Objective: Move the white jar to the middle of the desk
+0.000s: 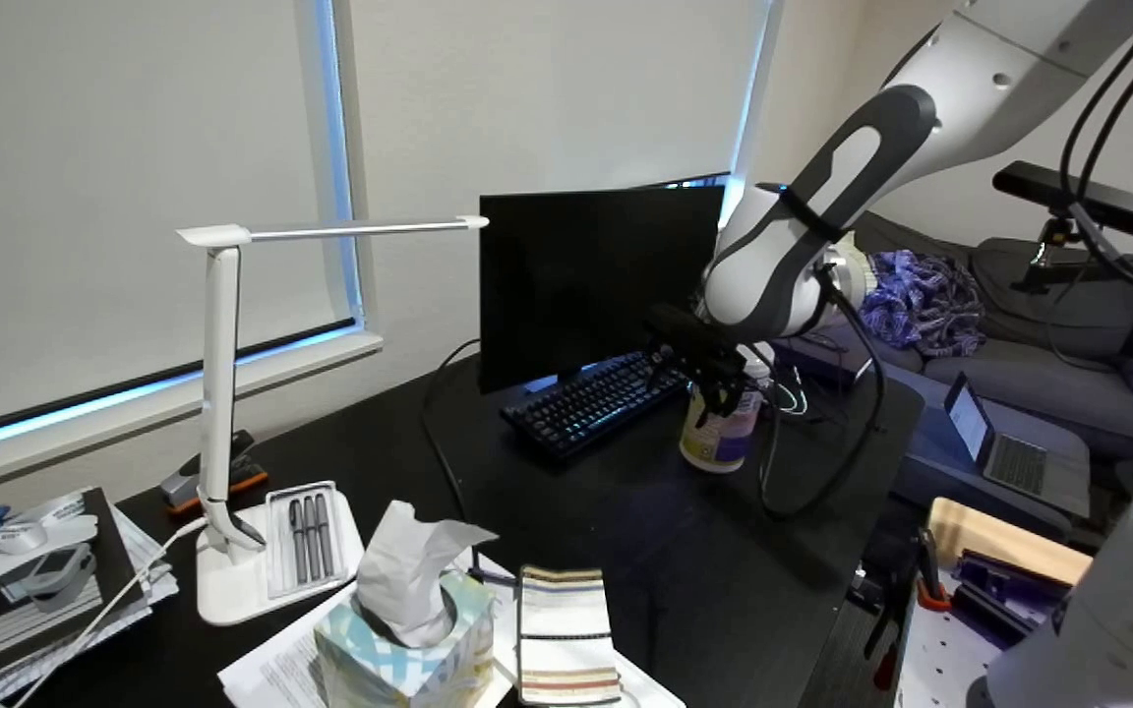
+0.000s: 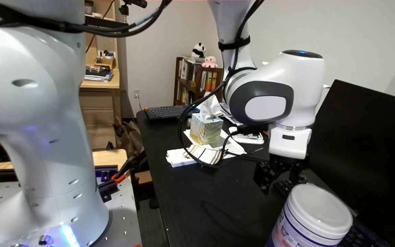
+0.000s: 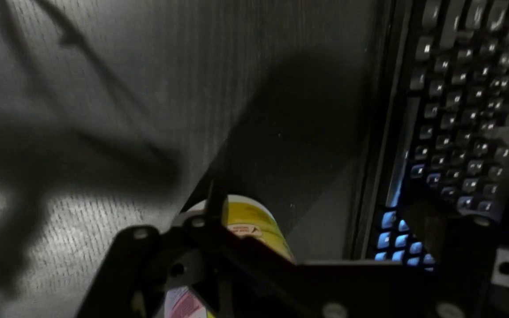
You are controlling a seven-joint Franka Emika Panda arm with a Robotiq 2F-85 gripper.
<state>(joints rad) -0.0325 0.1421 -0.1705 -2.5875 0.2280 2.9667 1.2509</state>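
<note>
The white jar (image 1: 719,438), with a white lid and a yellow and purple label, stands upright on the black desk (image 1: 606,531) near the keyboard. In an exterior view its lid and upper side show large at the bottom edge (image 2: 317,212). My gripper (image 1: 692,385) is beside the jar's upper part and covers some of it. In an exterior view the gripper (image 2: 281,183) has its fingers apart, pointing down. In the wrist view the gripper (image 3: 318,190) is open and empty; its left finger covers part of the jar (image 3: 254,221). I cannot tell whether they touch.
A black keyboard (image 1: 596,403) and a monitor (image 1: 606,285) stand close to the gripper. A tissue box (image 1: 429,629), a striped cloth (image 1: 566,639), papers and a white lamp (image 1: 222,393) are farther along the desk. A cable loop (image 1: 812,501) hangs from the arm.
</note>
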